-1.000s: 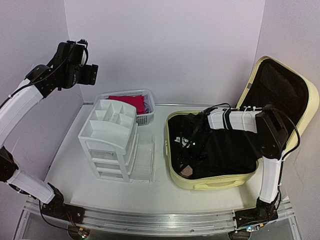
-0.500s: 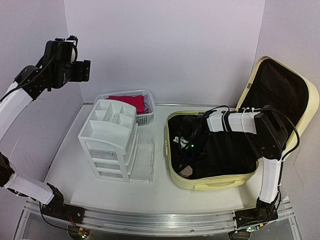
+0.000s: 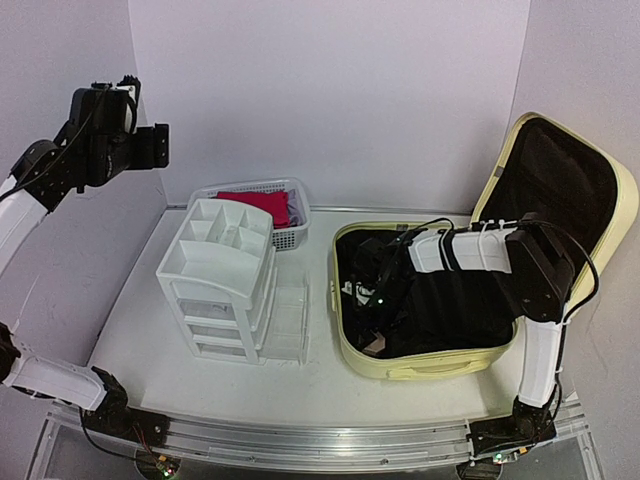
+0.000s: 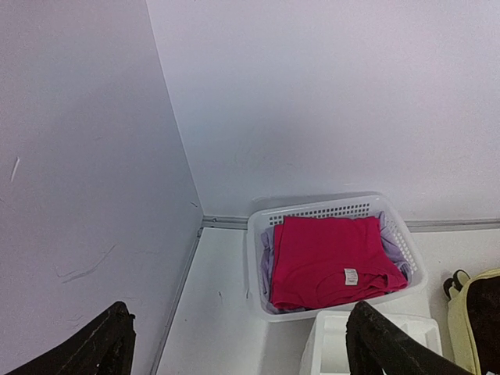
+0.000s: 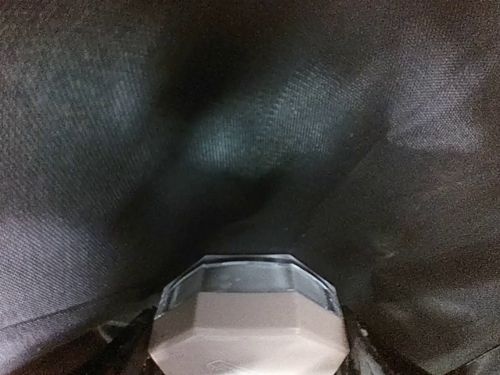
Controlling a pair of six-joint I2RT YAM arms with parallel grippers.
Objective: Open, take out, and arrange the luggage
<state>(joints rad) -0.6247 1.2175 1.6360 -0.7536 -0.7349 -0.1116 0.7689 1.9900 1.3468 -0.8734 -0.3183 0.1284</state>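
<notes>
Right half of the bench: the luggage (image 3: pixel 430 365), a pale yellow hard shell, lies open near the right edge, its front wall toward the near edge.
Lid: the lid (image 3: pixel 560 170) stands raised and tilted back against the right wall, its black lining showing.
Base: lined with black fabric, and nearly empty; the small items among the folds are too small to tell.
Right claw: my right claw (image 3: pixel 370 300) reaches down into the left part of the base, close to the black fabric.
Piece at right claw: an eight-sided pinkish-brown piece (image 5: pixel 248 320) with a clear rim sits low in the wrist view between my fingers, with black lining all round it.
Right claw, grip: only dark finger edges show beside the piece. The claw stands partly open and is closing; I cannot tell whether it has hold of the piece.
Drawer organizer: the white plastic drawer organizer (image 3: pixel 215 270) stands mid-bench, left of the luggage and apart from it, with a compartment tray on top.
Basket: the white mesh basket (image 4: pixel 258 258) sits just behind the organizer, by the far edge.
Basket contents: a folded red garment (image 4: pixel 332 262) with a small white tag lies over pale lilac cloth (image 4: pixel 394 246).
Left claw: my left claw (image 4: pixel 246 348) hangs high over the far left corner of the bench (image 3: pixel 130 310), well apart from everything. Its fingers (image 4: pixel 101 344) are spread wide with nothing between them.
</notes>
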